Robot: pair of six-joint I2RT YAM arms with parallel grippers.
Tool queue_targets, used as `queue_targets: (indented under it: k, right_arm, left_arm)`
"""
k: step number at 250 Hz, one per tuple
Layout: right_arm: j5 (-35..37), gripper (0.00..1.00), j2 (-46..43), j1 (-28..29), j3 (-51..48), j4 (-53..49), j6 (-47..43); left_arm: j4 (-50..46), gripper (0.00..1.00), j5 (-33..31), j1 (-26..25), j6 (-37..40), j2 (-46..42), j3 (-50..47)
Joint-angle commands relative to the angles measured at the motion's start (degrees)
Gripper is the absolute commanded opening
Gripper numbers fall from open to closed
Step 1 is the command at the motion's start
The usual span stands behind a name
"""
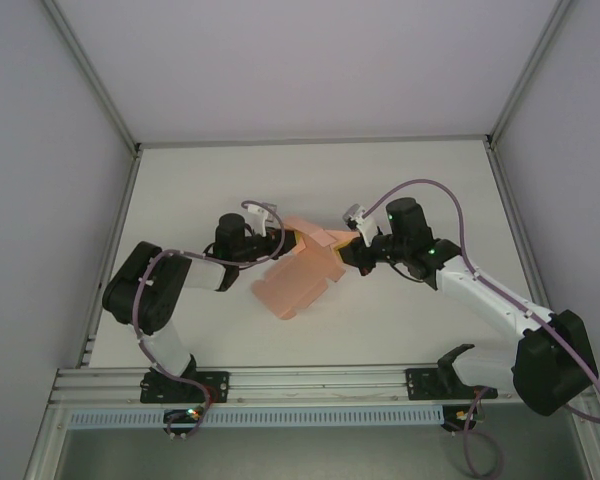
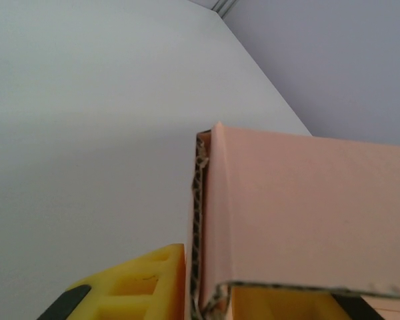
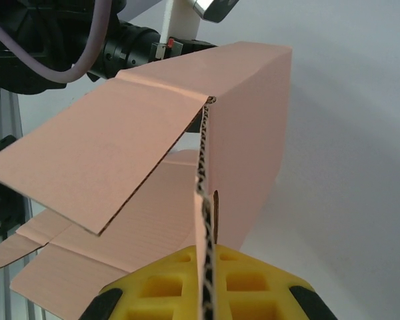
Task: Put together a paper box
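Observation:
The salmon-pink paper box is held up half folded over the middle of the table, one wall raised and its flaps spread toward the near side. My left gripper is at its far left corner. In the left wrist view the left gripper has its yellow fingers on either side of a folded upright wall of the paper box, close against it; I cannot make out whether they press it. My right gripper is at the box's right end. The right gripper is shut on the thin edge of a wall of the paper box.
The white table is bounded by grey enclosure walls on the left, right and back. An aluminium rail carrying both arm bases runs along the near edge. The left arm's wrist is just left of the box.

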Motion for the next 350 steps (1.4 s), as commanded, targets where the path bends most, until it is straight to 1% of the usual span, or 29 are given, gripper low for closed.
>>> queue_targets:
  k: [1,25,28,37,78,94,105,140,170,197,201,229,240,245,269,289,318,333,346,350]
  right_arm:
    - [-3.8,0.0,-1.6,-0.5,0.6,0.9,1.0]
    - [-5.2,0.0,-2.0,-0.6,0.4,1.3,1.3]
    - [-5.4,0.0,-2.0,-0.6,0.4,1.3,1.4]
    - [-5.7,0.0,-2.2,-0.8,0.4,1.4,1.5]
    - [-7.0,0.0,-3.2,-1.1,0.4,1.5,1.6]
    - [-7.9,0.0,-3.5,-1.3,0.1,1.8,1.8]
    - [-8.7,0.0,-3.5,-1.3,0.0,2.0,1.9]
    - [-9.9,0.0,-3.3,-1.6,0.0,1.7,2.2]
    - [-11.6,0.0,-3.5,-1.8,0.2,1.3,2.0]
    - [-12.5,0.0,-3.9,-2.0,0.3,1.0,1.8]
    - [-12.6,0.0,-3.9,-2.0,0.4,0.9,1.8]
    - [-14.3,0.0,-3.8,-2.3,0.4,1.1,2.0]
    - [-14.7,0.0,-3.7,-2.5,0.5,1.0,1.9]
    - [-14.9,0.0,-3.6,-2.3,0.5,1.2,2.0]
    - [-14.9,0.0,-3.4,-2.3,0.4,1.7,2.4]
    - [-15.1,0.0,-3.6,-2.4,0.3,1.9,2.6]
    - [-14.2,0.0,-4.1,-2.6,0.1,1.2,2.5]
    - [-11.1,0.0,-4.6,-2.7,-0.1,-0.1,2.8]
    - [-6.5,0.0,-5.2,-2.6,-0.3,-1.3,2.8]
    - [-4.7,0.04,-5.4,-2.6,-0.3,-1.9,2.9]
  left_arm:
    - [1.9,0.23,2.5,-0.9,2.0,-2.6,-0.4]
    - [0.8,0.27,1.6,-1.2,2.6,-2.5,-0.2]
    - [0.9,0.27,0.2,-1.2,2.7,-2.6,-0.3]
    - [1.1,0.29,-0.1,-1.2,2.6,-2.4,-0.2]
    - [-1.1,0.29,-1.5,-1.3,3.4,-2.9,0.2]
    - [-1.1,0.33,-1.6,-1.3,3.6,-3.2,0.1]
    - [-1.0,0.35,-1.1,-1.4,3.8,-3.2,0.1]
    - [2.8,0.37,0.9,-1.5,3.4,-3.0,-0.4]
    - [3.9,0.42,0.9,-1.6,4.1,-3.4,-0.6]
    - [4.5,0.42,0.9,-1.4,4.9,-4.2,-1.0]
    - [4.6,0.42,2.4,-1.4,5.0,-4.3,-0.9]
    - [5.3,0.42,5.1,-1.6,5.3,-4.1,-0.4]
    - [5.7,0.42,5.8,-1.7,5.3,-4.0,-0.2]
    - [5.9,0.4,6.2,-1.7,5.4,-3.9,0.0]
    - [4.3,0.21,5.0,-2.2,5.8,-4.0,0.9]
    - [-0.7,0.0,1.7,-2.8,7.6,-4.8,1.8]
    - [-13.3,0.0,-9.9,-5.8,14.0,-8.1,3.6]
    - [-22.1,0.0,-18.5,-8.3,17.3,-10.2,5.4]
    - [-30.2,0.0,-26.8,-10.6,19.7,-11.7,7.6]
    - [-32.3,0.0,-29.6,-11.3,20.2,-12.1,8.3]
